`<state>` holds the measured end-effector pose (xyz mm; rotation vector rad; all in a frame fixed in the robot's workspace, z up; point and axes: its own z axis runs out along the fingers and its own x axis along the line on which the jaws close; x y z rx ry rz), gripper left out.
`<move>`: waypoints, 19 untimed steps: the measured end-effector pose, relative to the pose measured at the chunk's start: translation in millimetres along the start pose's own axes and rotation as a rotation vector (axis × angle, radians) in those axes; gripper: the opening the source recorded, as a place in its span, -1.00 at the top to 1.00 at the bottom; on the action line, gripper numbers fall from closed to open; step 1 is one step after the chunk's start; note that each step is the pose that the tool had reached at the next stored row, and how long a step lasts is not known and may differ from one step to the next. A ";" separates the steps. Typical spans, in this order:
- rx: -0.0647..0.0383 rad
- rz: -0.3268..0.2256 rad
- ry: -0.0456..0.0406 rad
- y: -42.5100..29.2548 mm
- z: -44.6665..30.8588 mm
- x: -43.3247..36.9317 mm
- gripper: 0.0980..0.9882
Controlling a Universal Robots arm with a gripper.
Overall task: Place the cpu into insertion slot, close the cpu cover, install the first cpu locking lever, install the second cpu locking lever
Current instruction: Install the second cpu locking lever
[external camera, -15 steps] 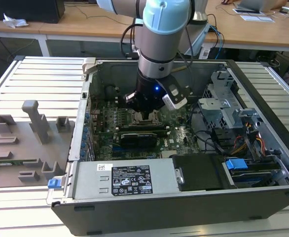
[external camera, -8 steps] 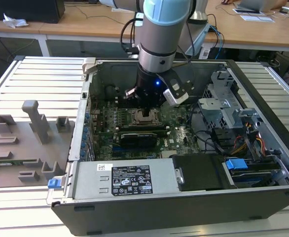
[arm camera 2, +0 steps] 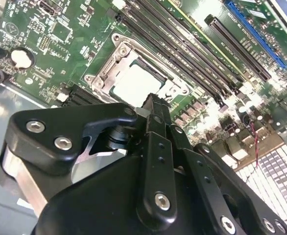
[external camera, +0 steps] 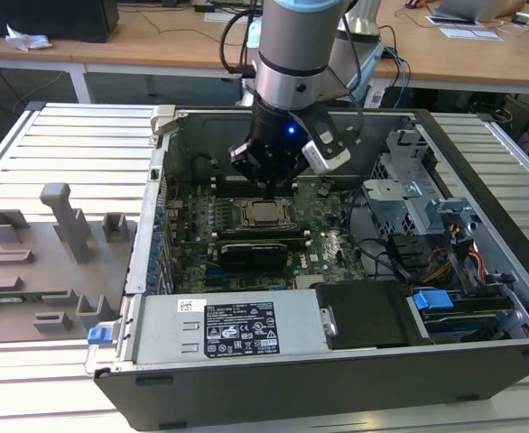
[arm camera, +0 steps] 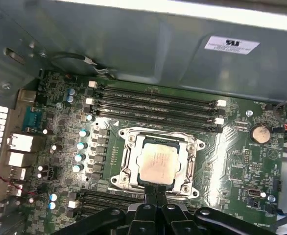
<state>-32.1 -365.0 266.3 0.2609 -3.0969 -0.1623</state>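
The cpu (arm camera: pixel 157 164), a pale silvery square chip, lies flat in the middle of the green motherboard (external camera: pixel 332 244). It also shows in the exterior view as the cpu (external camera: pixel 264 214) and in the second wrist view as the cpu (arm camera 2: pixel 133 84). The cpu cover (arm camera: pixel 125 164), a silver metal frame, lies down flat around the chip. The insertion slot is hidden beneath both. My gripper (arm camera: pixel 156 190) hovers just beside one edge of the socket, its two black fingers pressed together with nothing between them. The same gripper (arm camera 2: pixel 154 102) (external camera: pixel 269 185) hangs close above the board.
Long black memory slots (arm camera: pixel 153 105) run beside the socket, and a coin battery (arm camera: pixel 260 133) sits nearby. The grey case wall (arm camera: pixel 133 44) rises behind them. A power supply (external camera: pixel 237 329) and drive cage (external camera: pixel 409 194) crowd the case. A grey fixture plate (external camera: pixel 39 262) lies at the exterior view's left.
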 end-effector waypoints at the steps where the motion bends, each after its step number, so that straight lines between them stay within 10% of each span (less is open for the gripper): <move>1: 0.000 0.000 0.0000 0.8 -3.4 0.0 0.98; 11: 0.000 0.000 -0.0001 3.6 -21.3 0.2 0.98; 19: 0.000 0.000 0.0000 3.7 -22.1 0.2 0.98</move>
